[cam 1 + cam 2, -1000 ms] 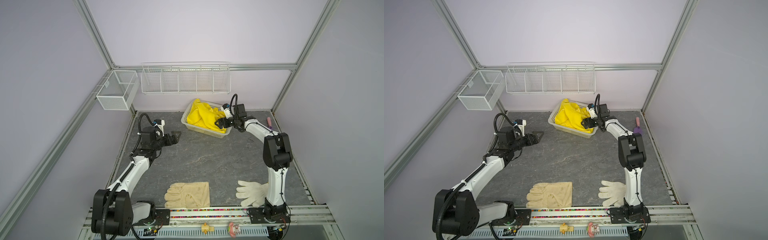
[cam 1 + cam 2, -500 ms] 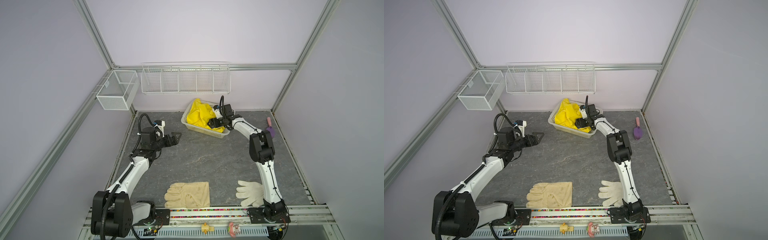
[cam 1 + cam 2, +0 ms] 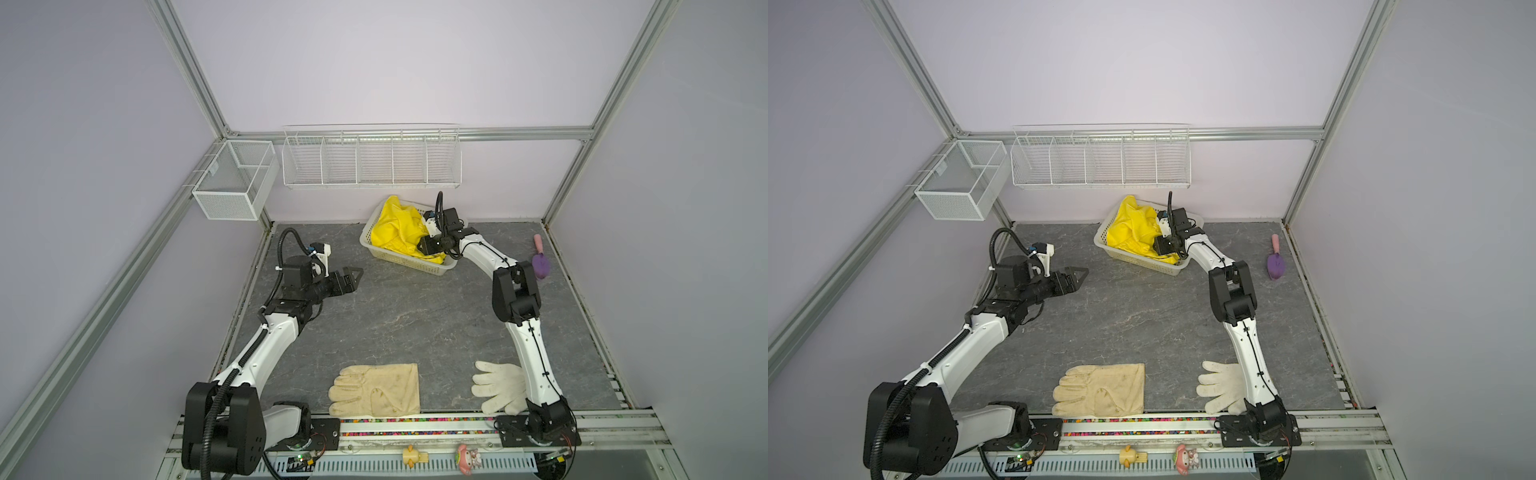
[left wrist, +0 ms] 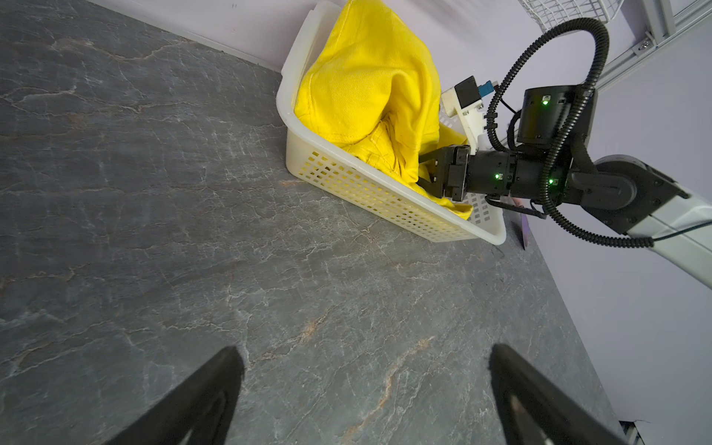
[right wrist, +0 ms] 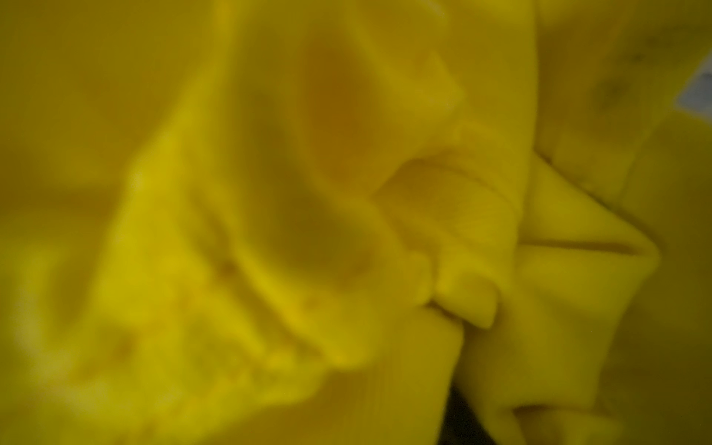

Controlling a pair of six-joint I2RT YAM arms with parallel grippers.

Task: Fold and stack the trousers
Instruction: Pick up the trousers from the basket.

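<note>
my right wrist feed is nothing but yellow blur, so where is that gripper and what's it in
observer: the right gripper is inside the white plastic basket, fingers around a fold of the yellow trousers; can't tell if the grip has closed
operator: trousers flat in there
observer: no, bunched in a heap that rises above the basket's rim
operator: left arm
observer: the left gripper hangs open above the grey tabletop, apart from the basket
</note>
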